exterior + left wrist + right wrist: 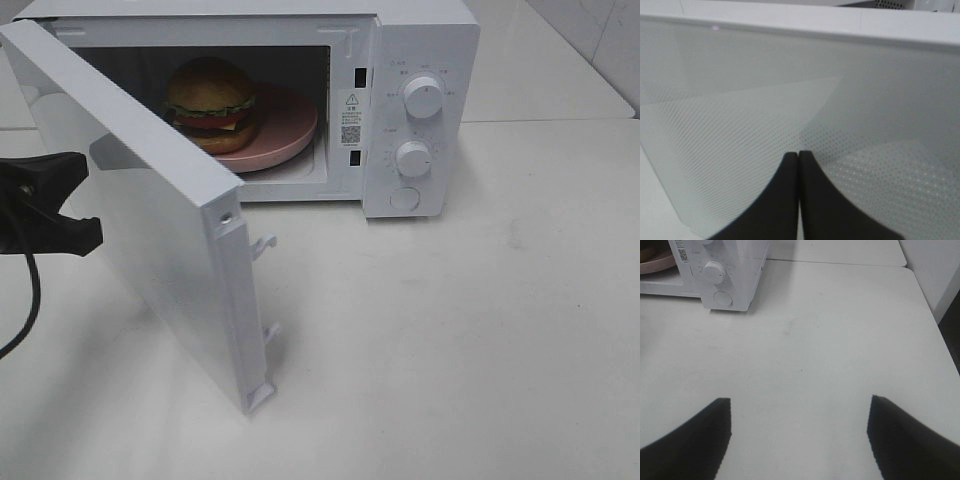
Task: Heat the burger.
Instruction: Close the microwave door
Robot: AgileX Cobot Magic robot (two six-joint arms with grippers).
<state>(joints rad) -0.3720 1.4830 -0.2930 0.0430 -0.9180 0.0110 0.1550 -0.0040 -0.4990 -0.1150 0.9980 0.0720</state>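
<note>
Inside the white microwave (430, 70), on the round pink plate (292, 132), sits your tall golden-bun burger (211, 103). White door (150, 210) stands open. Left gripper (799, 156): jaws together, empty, close to the door's dotted window. Right gripper (800, 407): jaws wide apart over the white table (840, 340), holding nothing.

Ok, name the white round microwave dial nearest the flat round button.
The lower white round dial, directly above the flat round button; the upper dial sits higher, farther away.
</note>
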